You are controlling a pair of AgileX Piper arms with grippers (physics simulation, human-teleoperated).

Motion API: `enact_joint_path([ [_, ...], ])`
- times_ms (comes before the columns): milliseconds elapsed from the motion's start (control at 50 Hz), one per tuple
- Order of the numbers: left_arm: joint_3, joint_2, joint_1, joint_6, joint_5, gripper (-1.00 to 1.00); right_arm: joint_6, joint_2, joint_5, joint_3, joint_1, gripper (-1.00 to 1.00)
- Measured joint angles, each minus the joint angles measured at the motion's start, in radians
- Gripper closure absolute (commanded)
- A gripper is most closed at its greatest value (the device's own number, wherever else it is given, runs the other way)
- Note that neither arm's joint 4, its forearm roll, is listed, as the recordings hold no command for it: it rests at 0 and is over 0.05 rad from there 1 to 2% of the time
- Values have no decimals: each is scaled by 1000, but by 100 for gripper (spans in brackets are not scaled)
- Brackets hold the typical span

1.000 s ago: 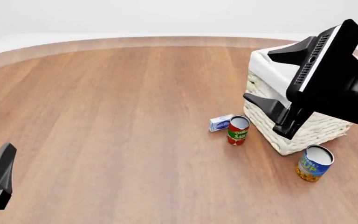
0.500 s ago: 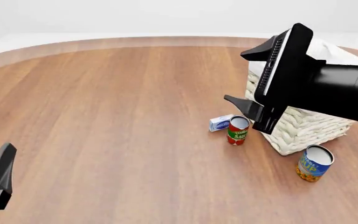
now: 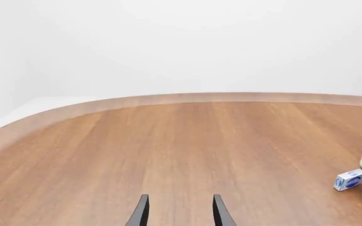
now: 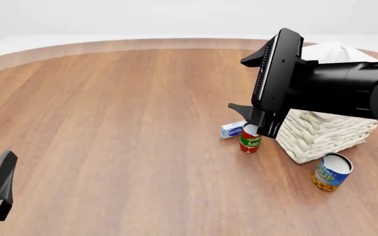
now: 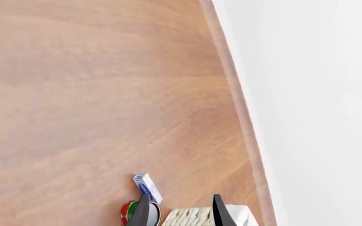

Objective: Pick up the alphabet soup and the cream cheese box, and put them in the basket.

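- Wood-grain desk (image 4: 123,123) carries everything, and all the goods cluster toward its right side: the basket (image 4: 327,135) sits by the right edge, the cream cheese box (image 4: 232,129) lies flat just off the basket's left side, touching or nearly touching the red tomato can (image 4: 251,138), and the soup can (image 4: 332,171) stands alone near the basket's front corner.
- Right gripper (image 4: 258,83) hangs above the box and the red can, turned on its side, its fingers spread apart with nothing between them.
- Left gripper (image 3: 179,212) rests low near the desk's front left corner, well apart from all the goods, its fingers parted and empty.
- Judged from this, the step in hand is reaching for the cream cheese box. The box lies below the right gripper and slightly to the left, close beside the red can.
- To do it well, the fingers should straddle the box's short width and come down on the side away from the can (a nudge could topple it), closing only once the box sits squarely between them.
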Motion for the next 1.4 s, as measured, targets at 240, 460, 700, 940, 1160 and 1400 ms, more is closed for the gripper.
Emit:
enact_joint_path([
  [240,0,0,0,0,0,-100,-17,-9,13,-5,-3,-100],
  [460,0,0,0,0,0,-100,-22,-13,17,-6,-3,-100],
  [700,0,0,0,0,0,-100,-25,8,13,-13,7,-100],
  [940,0,0,0,0,0,-100,-39,47,20,-21,15,-100],
  [1160,0,0,0,0,0,-100,-65,86,63,-51,11,-100],
  [1400,0,0,0,0,0,-100,-104,133,168,-122,7,-100],
])
